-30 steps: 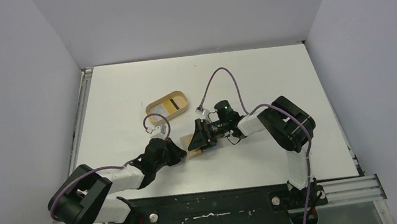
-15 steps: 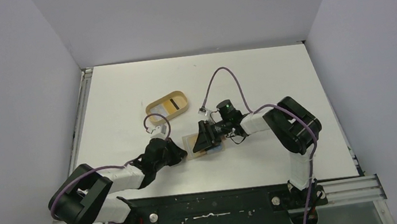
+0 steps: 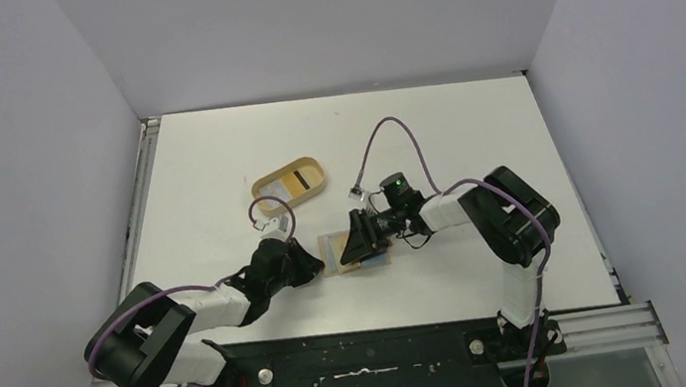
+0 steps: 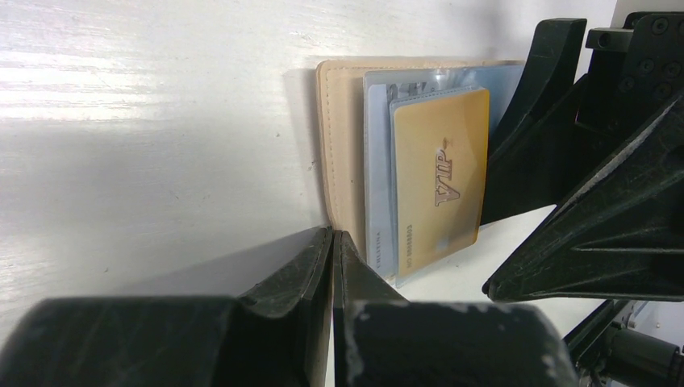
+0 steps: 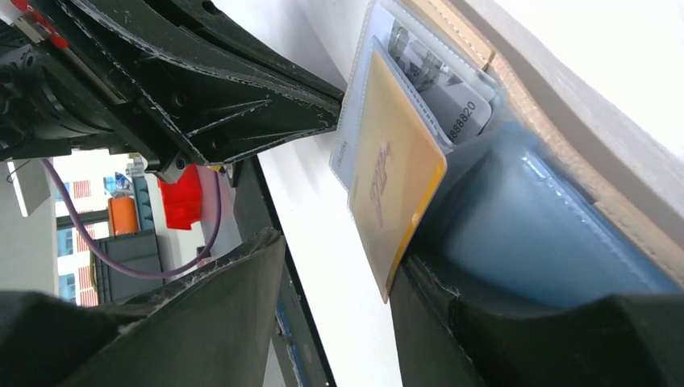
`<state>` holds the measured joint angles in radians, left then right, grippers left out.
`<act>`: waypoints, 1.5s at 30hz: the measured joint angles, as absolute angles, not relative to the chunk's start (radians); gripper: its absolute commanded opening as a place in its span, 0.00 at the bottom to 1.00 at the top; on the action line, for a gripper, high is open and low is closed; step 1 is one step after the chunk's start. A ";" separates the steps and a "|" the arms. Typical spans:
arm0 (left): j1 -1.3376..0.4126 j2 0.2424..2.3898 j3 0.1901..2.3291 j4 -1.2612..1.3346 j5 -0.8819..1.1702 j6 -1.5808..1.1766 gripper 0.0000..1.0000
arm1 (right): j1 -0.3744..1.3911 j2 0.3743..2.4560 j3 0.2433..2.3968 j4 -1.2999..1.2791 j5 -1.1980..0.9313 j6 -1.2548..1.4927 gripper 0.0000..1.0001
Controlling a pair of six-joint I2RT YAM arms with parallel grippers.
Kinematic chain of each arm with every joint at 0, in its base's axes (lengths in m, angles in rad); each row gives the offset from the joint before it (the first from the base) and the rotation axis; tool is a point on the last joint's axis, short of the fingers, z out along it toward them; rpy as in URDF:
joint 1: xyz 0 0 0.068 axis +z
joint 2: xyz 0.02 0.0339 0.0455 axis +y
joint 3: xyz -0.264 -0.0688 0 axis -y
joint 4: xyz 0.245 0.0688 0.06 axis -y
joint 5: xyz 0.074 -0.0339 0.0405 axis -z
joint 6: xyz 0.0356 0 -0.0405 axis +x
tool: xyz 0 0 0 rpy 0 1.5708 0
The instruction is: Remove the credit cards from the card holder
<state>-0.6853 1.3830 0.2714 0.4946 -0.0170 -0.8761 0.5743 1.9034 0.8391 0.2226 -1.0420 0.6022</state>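
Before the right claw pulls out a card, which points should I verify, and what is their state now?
1. Tan leather-like card holder lies open on the white table: ok.
2. Gold VIP card is exposed in its clear sleeve: ok.
3. Right claw is open, the gold card's corner between its fingers: ok.
4. Right claw grips the card: not ok.
5. Shut left claw, at the holder's edge, pins the holder down: cannot tell.

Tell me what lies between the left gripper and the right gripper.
Between the left gripper and the right gripper lies the card holder, with a gold card and a pale card in it. The left wrist view shows it best.
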 measured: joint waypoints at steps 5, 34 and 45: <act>-0.685 1.385 0.271 0.496 -0.007 -0.878 0.00 | 0.562 1.887 0.826 0.205 -1.048 0.596 0.50; -0.683 1.401 0.271 0.521 0.005 -0.879 0.00 | 0.532 1.856 0.746 0.396 -1.070 0.775 0.39; -0.683 1.405 0.271 0.527 0.006 -0.879 0.00 | 0.504 1.857 0.732 0.373 -1.070 0.741 0.27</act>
<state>-0.6830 1.4048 0.2710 0.5266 0.0063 -0.8791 0.5041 1.8568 0.7322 0.3733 -1.0702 0.7414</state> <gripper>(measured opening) 0.005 0.290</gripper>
